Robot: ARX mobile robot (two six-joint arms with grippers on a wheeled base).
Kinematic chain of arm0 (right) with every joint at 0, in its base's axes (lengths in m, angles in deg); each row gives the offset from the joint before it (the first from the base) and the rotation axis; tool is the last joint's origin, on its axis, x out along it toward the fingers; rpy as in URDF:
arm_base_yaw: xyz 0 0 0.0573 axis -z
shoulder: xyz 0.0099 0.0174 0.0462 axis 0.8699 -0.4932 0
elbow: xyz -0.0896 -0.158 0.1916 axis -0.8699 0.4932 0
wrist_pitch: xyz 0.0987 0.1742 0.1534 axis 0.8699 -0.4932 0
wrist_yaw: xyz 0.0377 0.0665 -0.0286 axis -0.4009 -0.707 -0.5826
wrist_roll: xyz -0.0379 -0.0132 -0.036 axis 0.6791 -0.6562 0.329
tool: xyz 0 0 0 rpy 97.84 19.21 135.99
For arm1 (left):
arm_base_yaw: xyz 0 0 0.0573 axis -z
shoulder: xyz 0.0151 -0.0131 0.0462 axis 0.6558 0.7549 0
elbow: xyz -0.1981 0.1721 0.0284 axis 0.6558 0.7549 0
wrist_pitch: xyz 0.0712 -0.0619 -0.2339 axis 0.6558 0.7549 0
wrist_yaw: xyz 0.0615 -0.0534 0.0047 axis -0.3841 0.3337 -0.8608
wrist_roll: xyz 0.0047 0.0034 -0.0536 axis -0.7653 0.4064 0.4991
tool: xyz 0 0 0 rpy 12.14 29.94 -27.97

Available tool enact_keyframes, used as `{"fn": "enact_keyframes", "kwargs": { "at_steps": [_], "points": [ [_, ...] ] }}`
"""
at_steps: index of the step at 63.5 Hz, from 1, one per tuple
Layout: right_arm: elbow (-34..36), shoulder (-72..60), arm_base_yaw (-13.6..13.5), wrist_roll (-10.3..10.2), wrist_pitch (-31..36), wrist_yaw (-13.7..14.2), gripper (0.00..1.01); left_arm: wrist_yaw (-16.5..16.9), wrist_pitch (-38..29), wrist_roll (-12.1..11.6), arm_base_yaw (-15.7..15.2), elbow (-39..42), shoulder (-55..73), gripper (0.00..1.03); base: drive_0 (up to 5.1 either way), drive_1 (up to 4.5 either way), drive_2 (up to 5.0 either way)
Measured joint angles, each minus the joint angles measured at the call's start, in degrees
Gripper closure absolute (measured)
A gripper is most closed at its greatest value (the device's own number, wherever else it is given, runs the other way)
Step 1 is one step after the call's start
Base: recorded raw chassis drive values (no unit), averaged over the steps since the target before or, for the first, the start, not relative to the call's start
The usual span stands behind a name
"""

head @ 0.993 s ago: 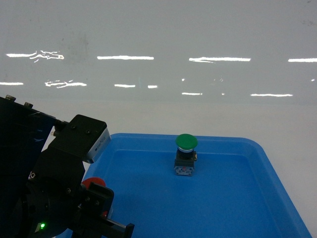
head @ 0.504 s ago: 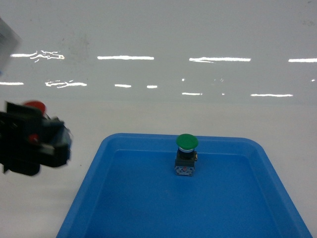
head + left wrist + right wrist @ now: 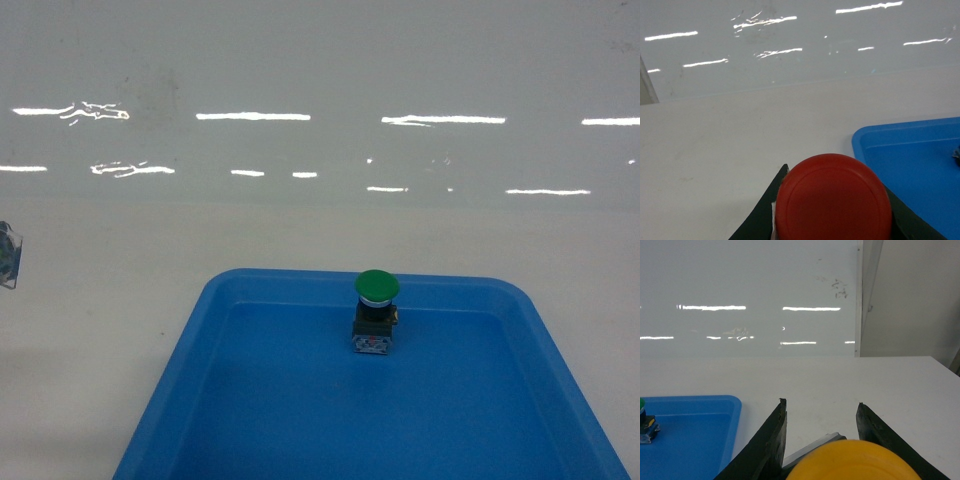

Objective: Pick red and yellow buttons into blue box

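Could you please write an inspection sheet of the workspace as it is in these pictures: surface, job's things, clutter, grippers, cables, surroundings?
Surface: white table, bare where visible.
Job's things: red button sits between the left gripper's fingers; yellow button between the right gripper's fingers. The deep blue box is not in any view.
Clutter: shallow blue tray on the table, with a green button standing upright near its far wall.
Grippers: both carry a button; neither shows in the head view.
Cables: nothing seen.
Surroundings: glossy white wall behind the table, reflecting ceiling lights.
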Motion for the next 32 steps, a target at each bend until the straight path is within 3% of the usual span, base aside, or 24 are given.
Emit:
{"fn": "enact_keyframes", "kwargs": {
  "at_steps": [10, 20, 32],
  "points": [
    [0.0, 0.0, 0.0, 0.0, 0.0, 0.0, 0.63, -2.3, 5.8, -0.5, 2.3, 3.1, -8.3, 0.72, 0.0, 0.00, 0.0],
    [0.0, 0.0, 0.0, 0.0, 0.0, 0.0, 0.63, -2.0, 5.9, -2.7, 3.0, 3.9, -10.8, 0.72, 0.0, 0.00, 0.0],
    [0.0, 0.0, 0.0, 0.0, 0.0, 0.0, 0.63, -1.8, 6.0, -3.2, 3.0, 3.9, -10.8, 0.72, -0.2, -0.19, 0.4]
  ]
}}
